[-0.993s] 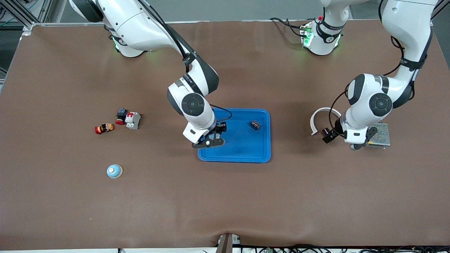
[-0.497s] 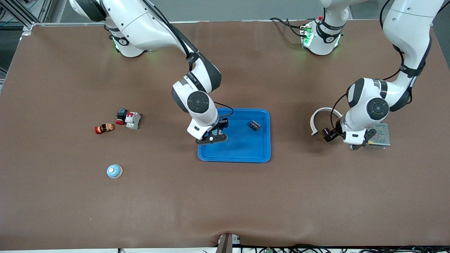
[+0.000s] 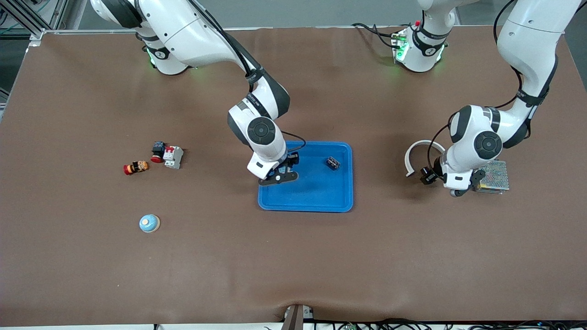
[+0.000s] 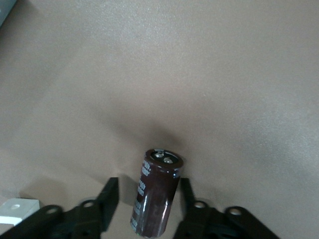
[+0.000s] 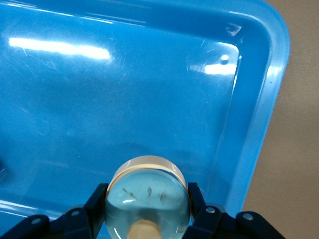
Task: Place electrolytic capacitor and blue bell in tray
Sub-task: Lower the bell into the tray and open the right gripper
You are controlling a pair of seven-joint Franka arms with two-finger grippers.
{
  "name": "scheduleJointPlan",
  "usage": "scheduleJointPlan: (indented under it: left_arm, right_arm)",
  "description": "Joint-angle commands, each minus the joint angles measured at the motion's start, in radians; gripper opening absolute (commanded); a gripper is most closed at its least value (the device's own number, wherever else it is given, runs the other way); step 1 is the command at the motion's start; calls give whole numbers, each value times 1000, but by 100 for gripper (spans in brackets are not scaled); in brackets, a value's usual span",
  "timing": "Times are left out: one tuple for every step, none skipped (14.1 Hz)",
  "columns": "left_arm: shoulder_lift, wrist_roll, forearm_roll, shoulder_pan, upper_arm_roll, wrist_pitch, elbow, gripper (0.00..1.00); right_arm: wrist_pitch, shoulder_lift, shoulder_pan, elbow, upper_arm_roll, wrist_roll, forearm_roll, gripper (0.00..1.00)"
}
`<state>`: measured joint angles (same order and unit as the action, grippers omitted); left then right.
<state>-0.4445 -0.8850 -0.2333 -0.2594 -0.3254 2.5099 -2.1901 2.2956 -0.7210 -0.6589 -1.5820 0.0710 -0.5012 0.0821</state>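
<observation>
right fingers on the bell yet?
Touching. In the right wrist view both fingers press against the sides of the bell, no gap showing, with the bell held over the tray.

Even, bright light falls from above on my brown surface, and my arms cast only soft, diffuse shadows beneath them. Green glows sit at my bases. In my right wrist view the blue tray shows white streaks of glare and a small bright spot near one corner, and the round pale-blue part close to the lens looks slightly soft. In my left wrist view the picture is dimmer and grainy, with a dark smudge of shadow around the brown capacitor.
</observation>
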Motion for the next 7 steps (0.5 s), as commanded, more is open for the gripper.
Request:
scheduleJointPlan:
  left_arm:
    - [-2, 3, -20, -3, -4, 9, 0, 38]
    - [-3, 3, -20, -3, -4, 9, 0, 30]
    - [-2, 3, -20, -3, -4, 9, 1, 21]
    - [3, 4, -20, -3, -6, 7, 4, 10]
    - [7, 3, -20, -3, -6, 4, 12, 2]
    - [13, 3, -20, -1, -7, -2, 21, 0]
    - [26, 1, -20, -1, -17, -2, 29, 0]
  right_arm:
    - [54, 5, -21, -35, -11, -20, -16, 37]
    - [59, 0, -22, -39, -11, -20, -16, 37]
    - [62, -3, -22, -39, -11, -20, -18, 37]
    - [62, -3, -22, -39, -13, -20, -18, 37]
    - [64, -6, -24, -39, -11, -20, -18, 37]
    - [68, -6, -28, -39, -13, -20, -18, 37]
    - [71, -12, -30, -39, -13, -20, -18, 37]
